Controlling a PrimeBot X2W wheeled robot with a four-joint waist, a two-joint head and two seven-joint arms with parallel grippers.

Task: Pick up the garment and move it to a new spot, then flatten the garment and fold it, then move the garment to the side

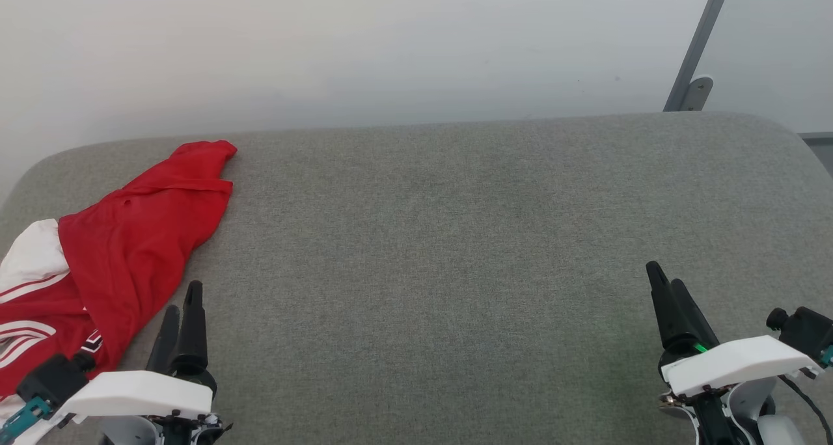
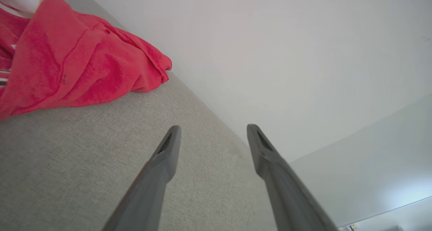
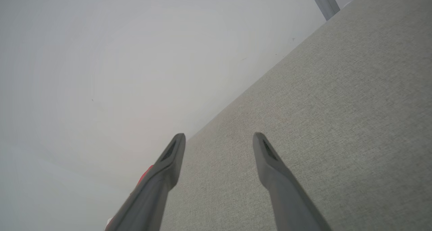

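Note:
The garment (image 1: 130, 250) is a bright red shirt with a white sleeve and red-and-white striped trim, lying crumpled at the left end of the grey cushioned surface (image 1: 455, 237). It also fills the upper left of the left wrist view as the garment (image 2: 74, 65). My left gripper (image 1: 183, 298) hovers just right of the garment's lower edge, open and empty; its fingers (image 2: 168, 150) stand well apart. My right gripper (image 1: 665, 279) is far off at the lower right, open over bare fabric, its fingers (image 3: 266, 150) spread with nothing between them.
A white wall (image 1: 390, 41) runs behind the surface's far edge. A grey metal post with a bracket (image 1: 693, 74) stands at the back right. The wide stretch of cushion between the two grippers is bare fabric.

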